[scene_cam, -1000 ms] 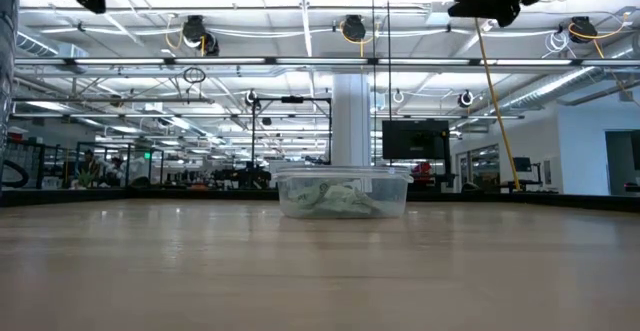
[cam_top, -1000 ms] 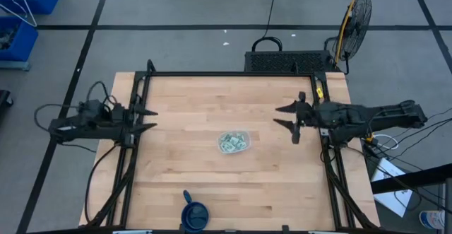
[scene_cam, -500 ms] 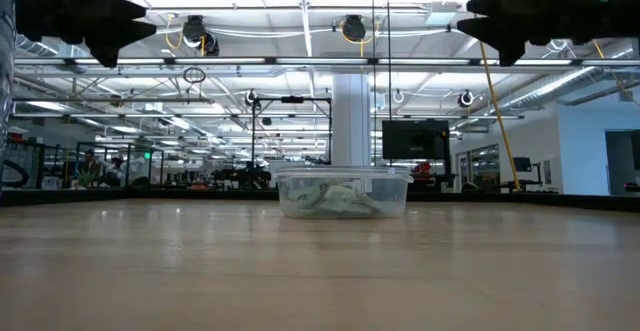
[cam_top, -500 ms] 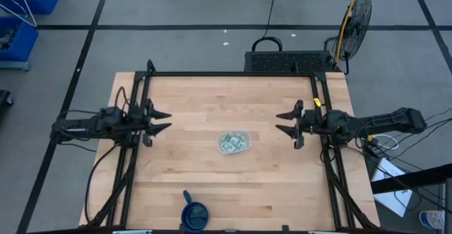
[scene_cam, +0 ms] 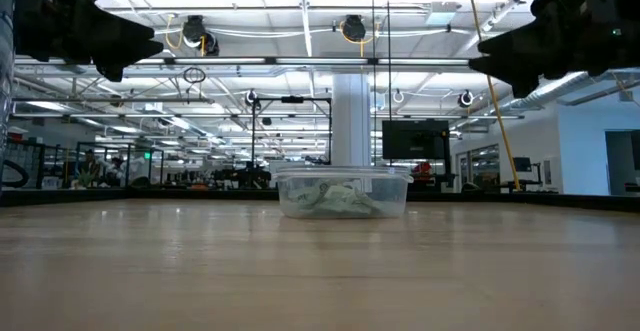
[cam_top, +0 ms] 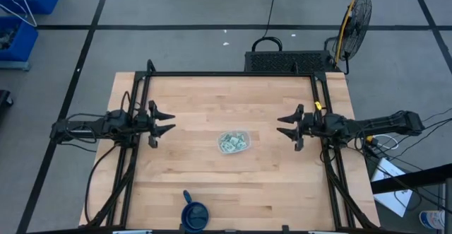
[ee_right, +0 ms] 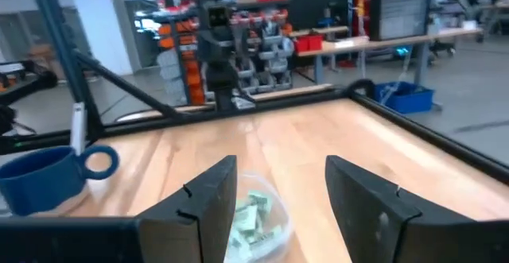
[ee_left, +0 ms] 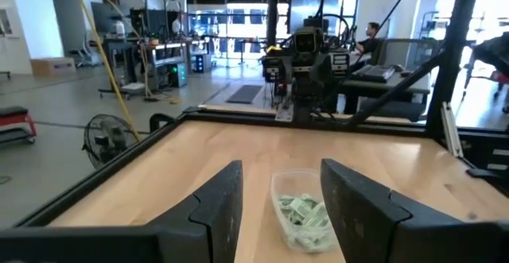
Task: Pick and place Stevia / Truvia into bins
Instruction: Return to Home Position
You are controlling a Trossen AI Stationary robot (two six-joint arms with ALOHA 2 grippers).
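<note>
My left gripper [cam_top: 171,121] hangs in the air over the left side of the table [cam_top: 212,96]. Its fingers [ee_left: 219,203] are partly open with nothing held between them, and they point right toward the middle. My right gripper [cam_top: 280,126] mirrors it over the right side, also partly open and empty, pointing left. In the low view both sit high above the wood. The clear tub [scene_cam: 340,175] rests about the middle of the table, between the two grippers and well apart from each. The Stevia sachets [cam_top: 232,144] lie heaped inside it, pale green and white, overlapping so much that I cannot count them. A dark blue cup [cam_top: 195,215] stands at the near edge, well apart from the tub.
</note>
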